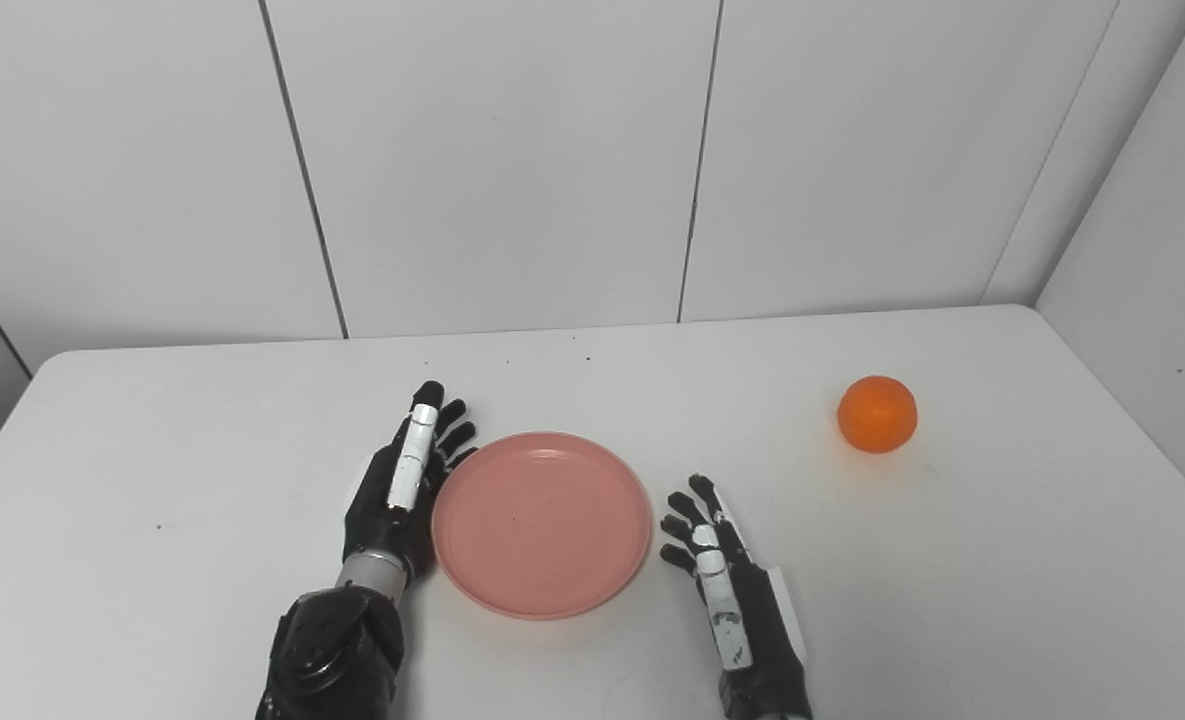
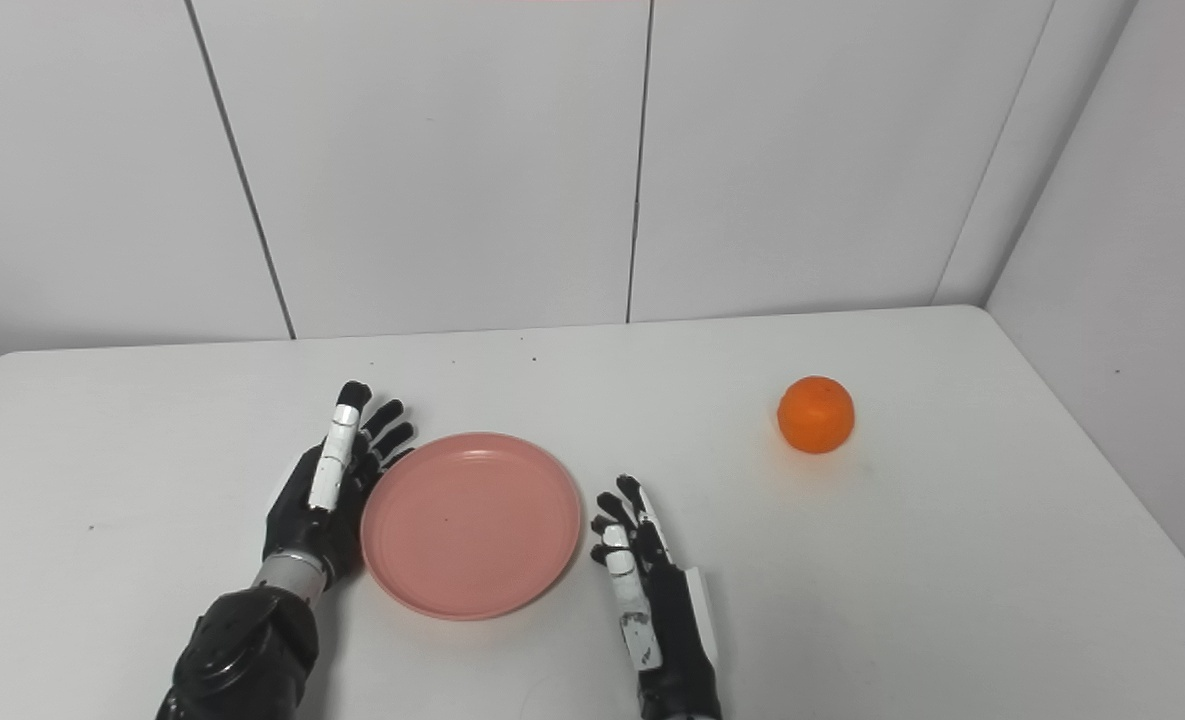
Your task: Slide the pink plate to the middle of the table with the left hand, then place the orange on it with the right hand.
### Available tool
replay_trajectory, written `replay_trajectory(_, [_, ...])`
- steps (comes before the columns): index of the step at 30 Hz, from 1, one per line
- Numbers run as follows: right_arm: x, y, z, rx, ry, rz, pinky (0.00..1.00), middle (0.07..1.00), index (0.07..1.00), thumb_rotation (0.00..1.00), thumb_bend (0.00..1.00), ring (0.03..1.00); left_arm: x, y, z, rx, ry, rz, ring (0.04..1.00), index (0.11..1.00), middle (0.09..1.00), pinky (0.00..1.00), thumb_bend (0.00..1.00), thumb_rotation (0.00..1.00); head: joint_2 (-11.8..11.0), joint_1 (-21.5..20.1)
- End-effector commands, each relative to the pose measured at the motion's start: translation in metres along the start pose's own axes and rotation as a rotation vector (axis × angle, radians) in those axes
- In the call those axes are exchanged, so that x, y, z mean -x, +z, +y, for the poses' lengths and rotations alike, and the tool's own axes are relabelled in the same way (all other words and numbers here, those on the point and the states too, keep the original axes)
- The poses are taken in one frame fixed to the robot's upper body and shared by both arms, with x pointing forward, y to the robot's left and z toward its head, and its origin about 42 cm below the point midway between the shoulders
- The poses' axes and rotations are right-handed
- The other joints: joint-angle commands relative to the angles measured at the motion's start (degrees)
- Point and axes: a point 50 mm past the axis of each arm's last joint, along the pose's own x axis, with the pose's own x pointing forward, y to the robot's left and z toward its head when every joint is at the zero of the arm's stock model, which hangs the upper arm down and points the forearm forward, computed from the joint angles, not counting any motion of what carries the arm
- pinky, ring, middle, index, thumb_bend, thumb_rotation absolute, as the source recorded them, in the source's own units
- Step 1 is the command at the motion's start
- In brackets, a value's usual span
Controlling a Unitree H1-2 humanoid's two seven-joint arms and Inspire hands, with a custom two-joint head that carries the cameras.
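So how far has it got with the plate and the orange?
The pink plate already sits about mid-table, so the slide looks mostly done. The left hand is open, flat against the plate's left edge. The right hand is open beside the plate's right edge, holding nothing. The orange lies far right on the table, untouched; picking it up and setting it on the plate remains.

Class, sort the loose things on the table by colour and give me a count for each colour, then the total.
Pink: 1, the round pink plastic plate
Orange: 1, the round orange fruit
Total: 2 on the white table
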Motion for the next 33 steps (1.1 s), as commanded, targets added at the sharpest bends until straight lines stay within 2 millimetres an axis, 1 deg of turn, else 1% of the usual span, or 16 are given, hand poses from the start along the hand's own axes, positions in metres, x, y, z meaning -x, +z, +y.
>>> replay_trajectory(1, [0.0,0.012,0.0,0.001,-0.047,-0.067,0.83,0.821,0.892,1.0,0.65,0.839,-0.004,0.009,-0.007,0.022,-0.031,-0.038,0.92,1.0,0.947,0.93,0.83,0.78,-0.3,-1.6])
replay_trajectory(3, [-0.001,0.015,-0.003,0.016,-0.065,-0.086,0.82,0.799,0.876,1.0,0.64,0.828,-0.005,0.008,-0.007,0.023,-0.033,-0.035,0.924,1.0,0.95,0.94,0.83,0.78,-0.5,-1.8])
replay_trajectory(4, [-0.002,0.02,-0.006,0.028,-0.081,-0.111,0.81,0.785,0.856,1.0,0.64,0.819,-0.006,0.006,-0.007,0.02,-0.037,-0.034,0.925,1.0,0.95,0.93,0.82,0.78,-0.5,-1.8])
replay_trajectory(8, [-0.004,0.036,-0.012,0.058,-0.119,-0.186,0.79,0.781,0.841,1.0,0.64,0.803,-0.008,0.004,-0.008,0.016,-0.046,-0.032,0.917,1.0,0.944,0.92,0.82,0.78,-0.8,-2.3])
replay_trajectory(12, [-0.009,0.054,-0.019,0.078,-0.15,-0.236,0.77,0.783,0.83,1.0,0.67,0.789,-0.01,0.003,-0.01,0.024,-0.049,-0.032,0.906,1.0,0.935,0.93,0.82,0.77,-0.9,-2.5])
replay_trajectory(14, [-0.012,0.062,-0.024,0.078,-0.153,-0.254,0.78,0.789,0.833,1.0,0.7,0.8,-0.011,0.003,-0.009,0.025,-0.052,-0.032,0.917,1.0,0.945,0.92,0.82,0.77,-1.0,-2.4])
replay_trajectory(16, [-0.016,0.067,-0.028,0.085,-0.15,-0.272,0.79,0.796,0.838,1.0,0.69,0.811,-0.012,0.003,-0.008,0.02,-0.054,-0.033,0.923,1.0,0.948,0.91,0.81,0.77,-1.2,-2.2])
replay_trajectory(18, [-0.021,0.073,-0.035,0.128,-0.16,-0.297,0.79,0.796,0.84,1.0,0.68,0.806,-0.012,0.004,-0.008,0.012,-0.057,-0.035,0.922,1.0,0.949,0.9,0.81,0.78,-1.3,-2.2])
replay_trajectory(21, [-0.029,0.083,-0.045,0.214,-0.179,-0.334,0.7,0.785,0.836,1.0,0.65,0.745,-0.012,0.003,-0.006,0.009,-0.06,-0.036,0.926,1.0,0.948,0.89,0.81,0.78,-1.5,-2.5])
replay_trajectory(23, [-0.035,0.09,-0.05,0.277,-0.183,-0.355,0.66,0.779,0.82,1.0,0.66,0.717,-0.012,0.002,-0.005,0.014,-0.061,-0.035,0.927,1.0,0.947,0.9,0.81,0.77,-1.6,-2.7])
replay_trajectory(25, [-0.039,0.096,-0.055,0.321,-0.183,-0.371,0.63,0.774,0.803,1.0,0.66,0.709,-0.012,0.001,-0.005,0.02,-0.06,-0.034,0.921,1.0,0.945,0.89,0.82,0.76,-1.7,-2.7])
replay_trajectory(29, [-0.049,0.107,-0.062,0.418,-0.179,-0.395,0.62,0.772,0.802,1.0,0.67,0.711,-0.012,-0.001,-0.005,0.013,-0.062,-0.035,0.911,1.0,0.942,0.87,0.81,0.76,-1.8,-2.5])
replay_trajectory(33, [-0.059,0.113,-0.071,0.443,-0.172,-0.372,0.62,0.75,0.811,1.0,0.71,0.713,-0.011,-0.003,-0.005,0.015,-0.066,-0.032,0.914,1.0,0.945,0.87,0.81,0.76,-1.9,-2.4])
